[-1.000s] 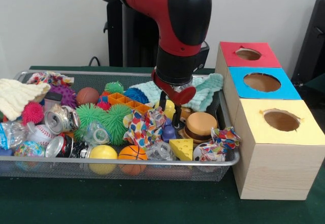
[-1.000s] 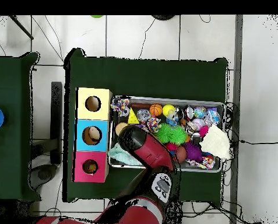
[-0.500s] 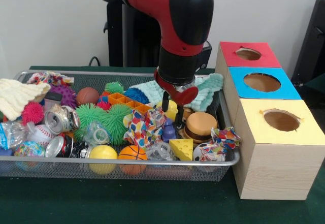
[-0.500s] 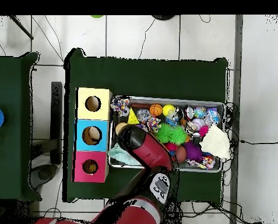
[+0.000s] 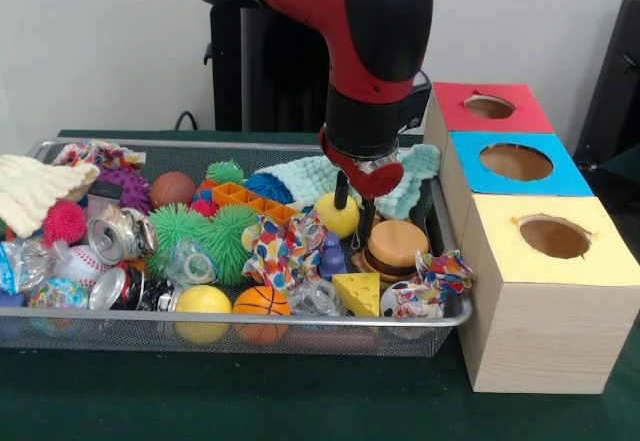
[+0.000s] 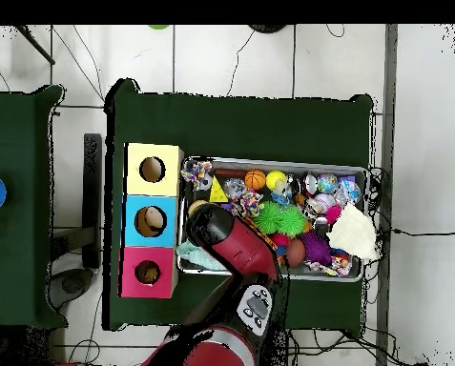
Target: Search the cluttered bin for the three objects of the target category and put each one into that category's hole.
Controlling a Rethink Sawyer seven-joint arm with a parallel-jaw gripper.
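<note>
Gripper (image 5: 353, 209) hangs just left of toy burger (image 5: 392, 248), fingers fully open, holding nothing visible. Burger looks light, rigid, smooth plastic; best pinched across its bun sides.

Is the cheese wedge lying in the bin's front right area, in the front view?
Yes, the yellow cheese wedge sits just behind the wire bin front rim, below the toy hamburger.
</note>
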